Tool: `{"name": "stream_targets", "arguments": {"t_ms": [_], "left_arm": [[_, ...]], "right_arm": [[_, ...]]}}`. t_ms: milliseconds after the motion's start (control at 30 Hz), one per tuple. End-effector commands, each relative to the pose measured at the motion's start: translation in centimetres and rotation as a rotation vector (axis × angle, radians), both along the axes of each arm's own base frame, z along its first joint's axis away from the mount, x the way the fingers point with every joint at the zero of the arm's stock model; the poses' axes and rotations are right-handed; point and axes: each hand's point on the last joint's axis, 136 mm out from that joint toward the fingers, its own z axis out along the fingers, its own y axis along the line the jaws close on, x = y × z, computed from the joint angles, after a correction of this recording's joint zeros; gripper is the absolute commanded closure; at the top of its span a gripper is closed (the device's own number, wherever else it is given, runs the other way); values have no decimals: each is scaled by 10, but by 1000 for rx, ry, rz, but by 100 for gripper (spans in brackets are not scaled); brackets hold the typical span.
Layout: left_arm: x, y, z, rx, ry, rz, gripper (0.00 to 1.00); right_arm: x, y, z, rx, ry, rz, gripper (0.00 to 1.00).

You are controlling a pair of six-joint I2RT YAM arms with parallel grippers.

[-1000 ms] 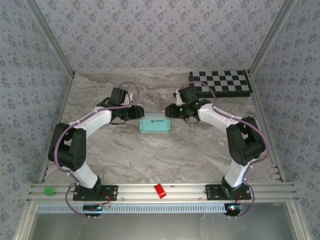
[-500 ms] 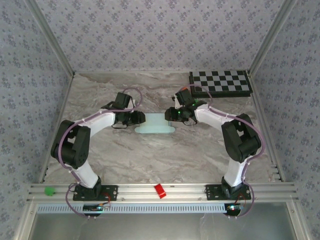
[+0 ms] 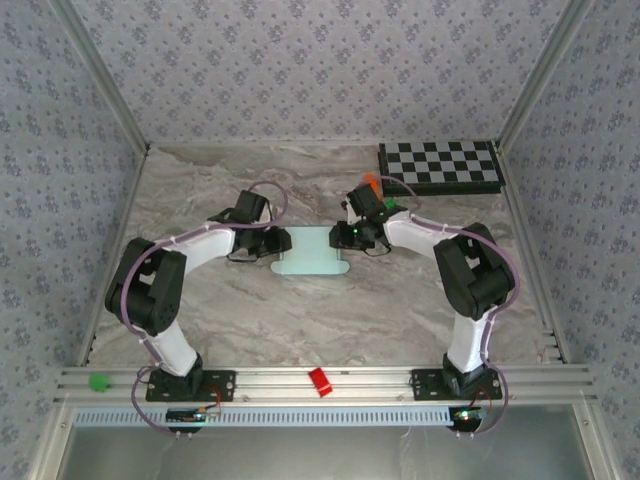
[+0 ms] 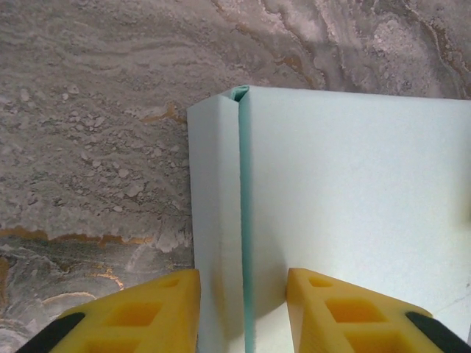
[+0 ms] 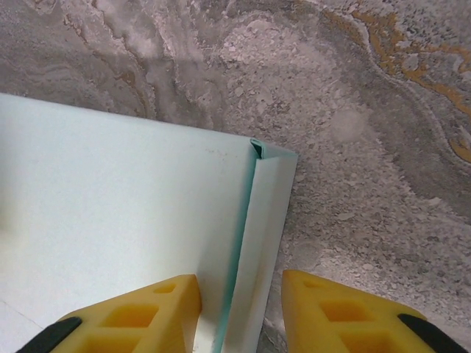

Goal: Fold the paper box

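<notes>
Paper box (image 3: 312, 255), a flat piece of pale aqua-blue thin card, is lying on the grey-brown marbled desk (image 3: 300, 320) about midway back, between the two claws.

Nearest the camera in the top view, a silver aluminium rail (image 3: 380, 380) is running along the desk's front edge, carrying a small red block (image 3: 318, 381) near its middle and a small green block (image 3: 98, 380) at its left end. Both white-and-black arms are rising from this rail and bending inward toward the card.

The left claw (image 3: 278, 240) is sitting at the box's left end and the right claw (image 3: 340, 238) at its right end, each low over the card.

In the left wrist view, the left claw (image 4: 243, 283) is holding its yellow fingers (image 4: 140, 312) spread to either side of a raised crease in the box (image 4: 353, 206). One finger is hanging over the narrow edge strip and the other over the wide panel, with a gap showing on both sides of the crease. Whether the fingers are touching the card, I cannot tell.

In the right wrist view, the right claw (image 5: 241, 287) is likewise standing spread astride the matching crease of the box (image 5: 110, 198), one yellow finger (image 5: 140, 312) over the wide panel and the other over the bare desk just beside the narrow strip.

Farther back, a black-and-white checkered board (image 3: 440, 166) is lying at the desk's far right corner, well apart from the box.
</notes>
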Motion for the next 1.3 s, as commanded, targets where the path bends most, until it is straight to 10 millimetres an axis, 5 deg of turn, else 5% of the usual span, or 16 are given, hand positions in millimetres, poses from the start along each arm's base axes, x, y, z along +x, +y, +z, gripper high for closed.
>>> {"name": "stream_targets", "arguments": {"t_ms": [0, 500, 667, 1000, 1267], "left_arm": [[-12, -1, -11, 11, 43, 11, 67], [-52, -22, -12, -18, 72, 4, 67], [-56, -24, -3, -13, 54, -5, 63], [-37, 6, 49, 171, -120, -19, 41], [2, 6, 59, 264, -223, -174, 31]], "right_arm": [[-4, -1, -23, -71, 59, 18, 65], [32, 20, -33, -178, 29, 174, 65], [45, 18, -18, -227, -14, 170, 63], [56, -10, 42, -198, -118, 80, 56], [25, -48, 63, -123, -144, -69, 54]]}}
